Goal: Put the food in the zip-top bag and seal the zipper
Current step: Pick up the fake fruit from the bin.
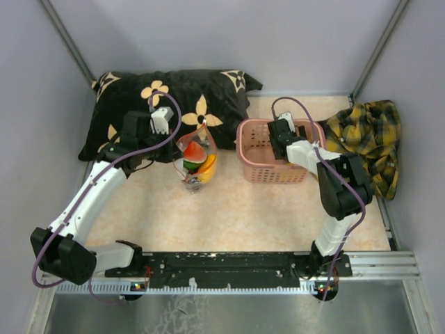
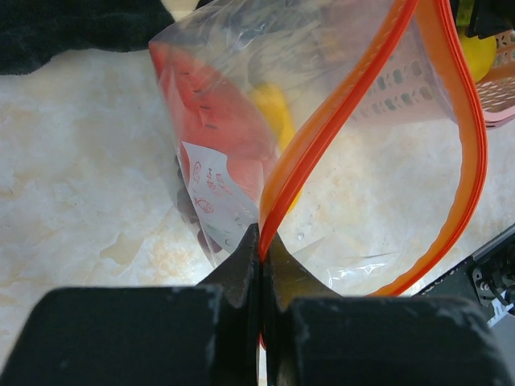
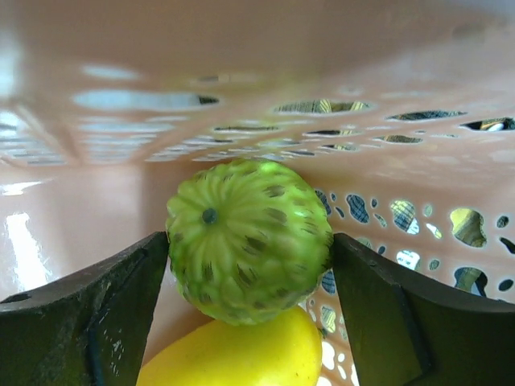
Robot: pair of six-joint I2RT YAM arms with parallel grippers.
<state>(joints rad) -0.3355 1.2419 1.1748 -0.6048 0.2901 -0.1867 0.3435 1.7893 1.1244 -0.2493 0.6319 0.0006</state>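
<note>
Where the zip-top bag (image 1: 197, 154) stands on the bench (image 1: 243, 216), it is just in front of a black flowered pillow (image 1: 174, 97) and to the left of a pink basket (image 1: 268, 174), a little apart from it. The bag is upright, its bottom on the bench and its mouth raised. Through the clear plastic the left wrist view shows a red watermelon slice (image 2: 211, 121), a yellow piece (image 2: 273, 108) behind it, dark grapes (image 2: 191, 213) low down, and a small white label (image 2: 217, 189) on the near wall. The zipper (image 2: 452, 104) is unsealed: its two red-orange strips bow apart into a wide loop and meet again at the near end. There the left hand (image 2: 261, 241) is pinched tight on the strip, its black fingers pressed together with only the orange edge between them.

The rest of the food lies in the basket. In the right wrist view the bumpy green fruit (image 3: 245, 241) rests on top of a smooth yellow fruit (image 3: 233, 354), close to the perforated pink wall (image 3: 241, 48). The right hand (image 3: 249, 265) reaches down inside the basket with its fingers spread wide, one at each side of the green fruit and right up against it; whether they press on it cannot be told.

Behind and to the right of the basket, a yellow and black plaid cloth (image 1: 368, 136) lies bunched at the bench's edge.
</note>
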